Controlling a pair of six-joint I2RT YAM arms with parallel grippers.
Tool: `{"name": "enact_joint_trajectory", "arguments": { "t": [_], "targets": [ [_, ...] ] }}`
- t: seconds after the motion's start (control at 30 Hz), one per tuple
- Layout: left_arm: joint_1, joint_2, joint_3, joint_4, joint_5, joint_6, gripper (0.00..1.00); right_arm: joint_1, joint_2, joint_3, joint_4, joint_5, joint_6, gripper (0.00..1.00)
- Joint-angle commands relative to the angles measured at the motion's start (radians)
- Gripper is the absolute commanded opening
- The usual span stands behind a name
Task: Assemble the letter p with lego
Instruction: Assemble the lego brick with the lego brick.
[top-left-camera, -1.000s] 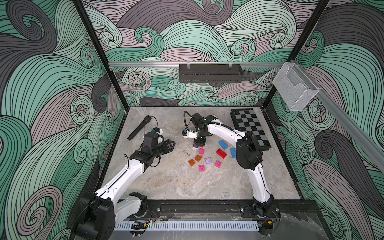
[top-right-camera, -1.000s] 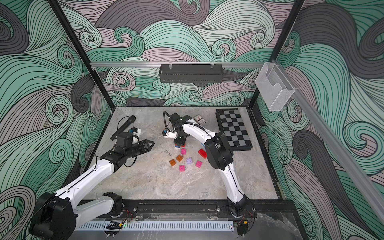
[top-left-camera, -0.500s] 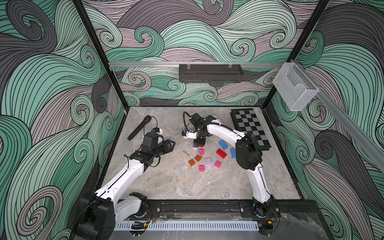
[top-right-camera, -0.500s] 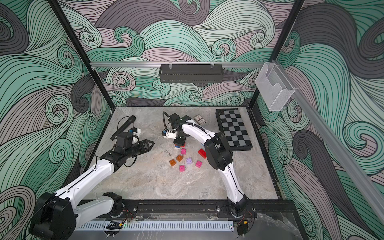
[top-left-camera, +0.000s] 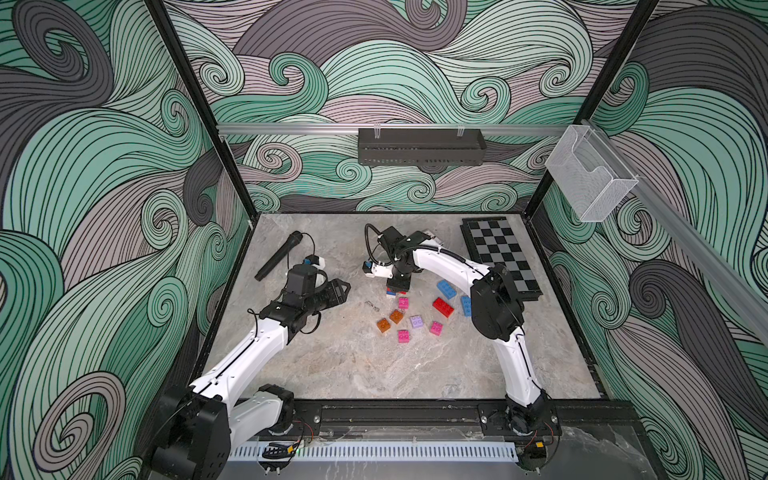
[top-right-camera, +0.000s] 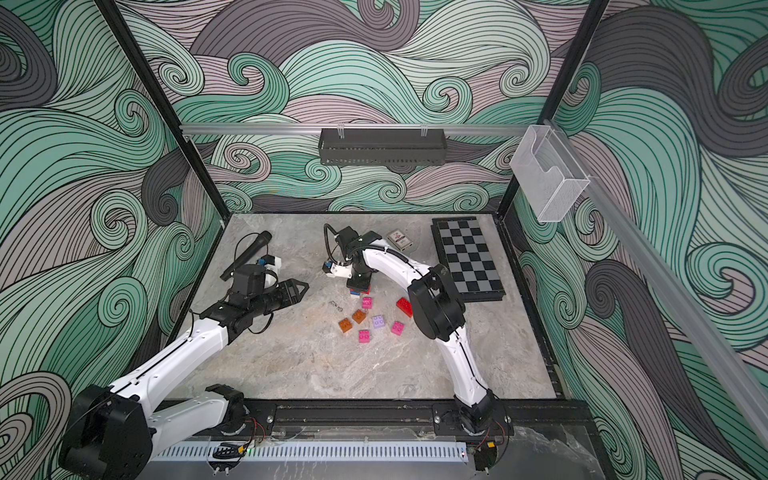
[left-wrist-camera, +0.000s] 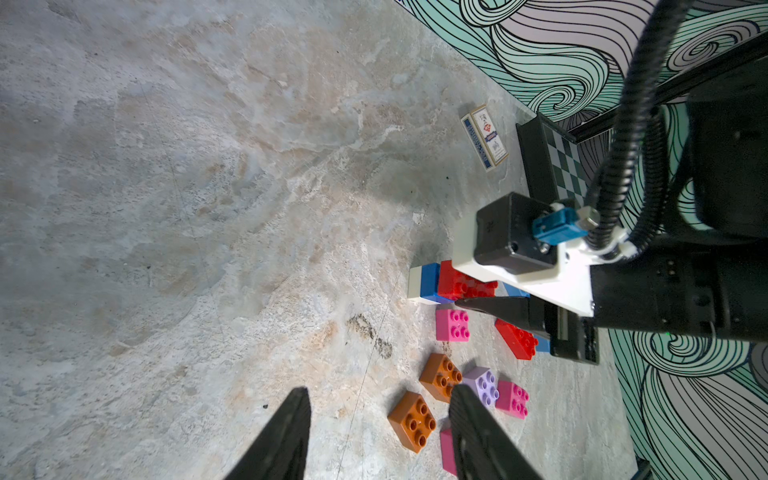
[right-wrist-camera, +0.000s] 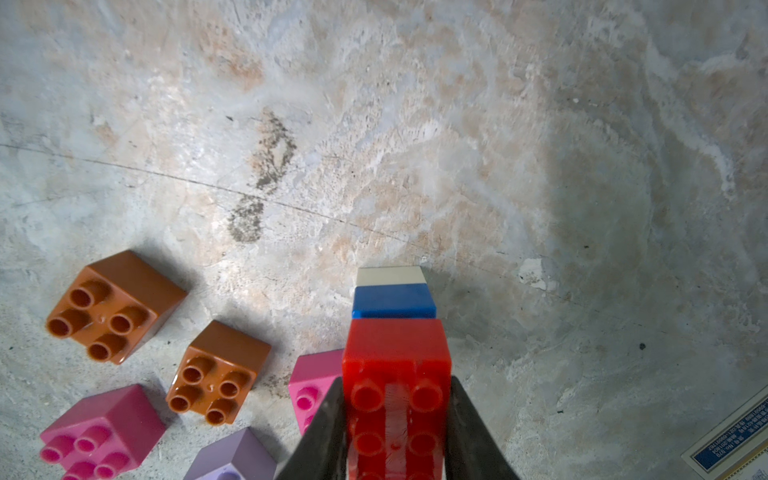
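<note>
The red brick (right-wrist-camera: 397, 353) is glossy, smooth plastic, as is the orange brick (right-wrist-camera: 114, 307). The table (right-wrist-camera: 415, 124) looks like mottled, matt stone with fine scratches. The card box (left-wrist-camera: 485, 137) appears printed cardboard.

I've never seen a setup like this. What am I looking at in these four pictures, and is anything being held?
Two white robot arms are mounted at the near edge of a stone-look table. Two pictures come from a camera head overhead. The other two come from a small camera on each arm's wrist. Each arm ends in a two-fingered gripper.

The right gripper is closed on a red brick, which tops a blue brick and a white brick. The left gripper is open and holds nothing, off to one side.

Nearby lie loose lego bricks in orange, pink, lilac, red and blue. A microphone, a chessboard and a boxed card deck also lie on the table.
</note>
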Motion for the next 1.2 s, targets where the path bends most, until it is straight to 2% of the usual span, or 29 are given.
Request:
{"name": "enact_joint_trajectory", "arguments": {
  "t": [0.0, 1.17],
  "targets": [
    [0.01, -0.002, 0.001, 0.024, 0.004, 0.008, 0.55, 0.012, -0.013, 0.02, -0.022, -0.001, -0.021, 0.2],
    [0.01, 0.007, 0.002, 0.029, 0.01, 0.007, 0.55, 0.01, 0.036, 0.019, -0.026, 0.045, -0.043, 0.2]
  ]
}}
